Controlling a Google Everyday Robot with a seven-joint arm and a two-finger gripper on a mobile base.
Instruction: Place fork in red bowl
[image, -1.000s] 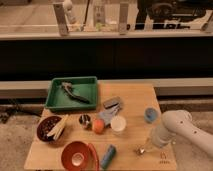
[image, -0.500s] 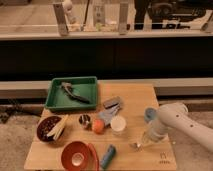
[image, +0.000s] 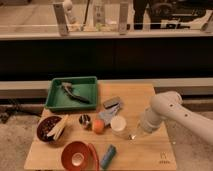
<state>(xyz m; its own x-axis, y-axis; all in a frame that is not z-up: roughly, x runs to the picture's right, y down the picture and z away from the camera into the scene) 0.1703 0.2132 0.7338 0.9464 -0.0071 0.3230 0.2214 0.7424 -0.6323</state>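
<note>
The red bowl (image: 76, 155) stands at the table's front left, glossy orange-red with a paler inside. My gripper (image: 134, 134) hangs from the white arm (image: 167, 107) that reaches in from the right. It is low over the table, just right of the white cup (image: 119, 125). A thin pale sliver shows at the gripper's tip; I cannot tell whether it is the fork. I see no fork anywhere else on the table. The bowl is well to the left of the gripper and nearer the front.
A green tray (image: 55, 100) with a dark utensil sits at the back left. A dark maroon bowl (image: 46, 131) holds pale sticks. Grey packets (image: 112, 105), a small metal cup (image: 84, 120), an orange ball (image: 98, 126) and a blue object (image: 108, 156) lie mid-table.
My arm has lifted the gripper a little and shifted it slightly, keeping it to the right of the white cup. The blue cup at the right is now hidden behind the arm.
</note>
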